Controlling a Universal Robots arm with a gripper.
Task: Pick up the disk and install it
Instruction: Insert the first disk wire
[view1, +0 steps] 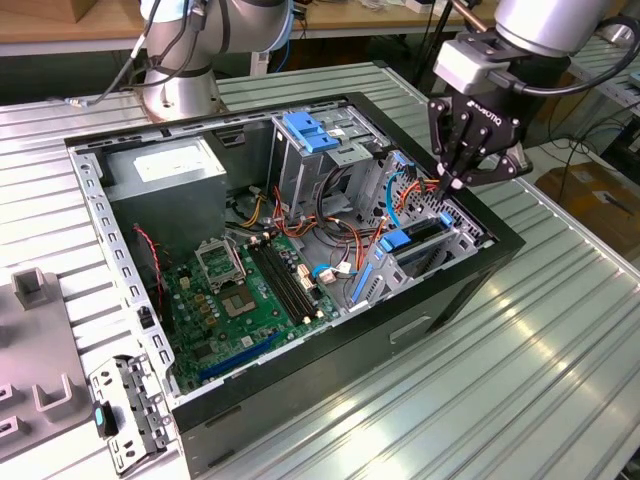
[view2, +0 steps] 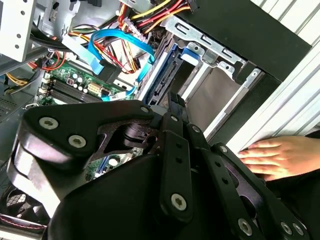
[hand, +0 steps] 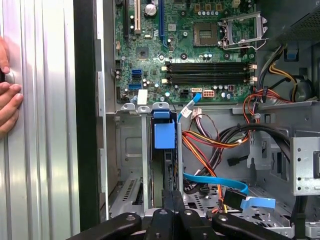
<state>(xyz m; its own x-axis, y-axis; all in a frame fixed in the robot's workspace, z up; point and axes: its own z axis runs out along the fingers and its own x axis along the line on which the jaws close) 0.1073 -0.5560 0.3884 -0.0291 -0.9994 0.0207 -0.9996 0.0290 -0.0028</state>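
Arm comes in from above the open PC case (view1: 470, 290), wrist pitched down, claw (view1: 452, 183) pointing into the drive bay at the case's end toward the exterior view's right. Claw is closed: fingers (hand: 167, 201) pressed together with nothing between them, and in both wrist views the tips sit just over the bay. Disk (view1: 412, 238) is already in that bay, standing on edge between the metal walls, with its blue rail end (hand: 164, 134) showing on top. Can't tell if the tips touch it. 1 person's hand (view2: 272, 157) lies flat on the ribbed table (view1: 560, 380) just outside the case wall by the bay. Writing: white lettering on the claw body, and a white sticker on the grey box (view1: 165, 170) in the case's far corner. Blue-handled cage (view1: 310, 135) stands mid-case.
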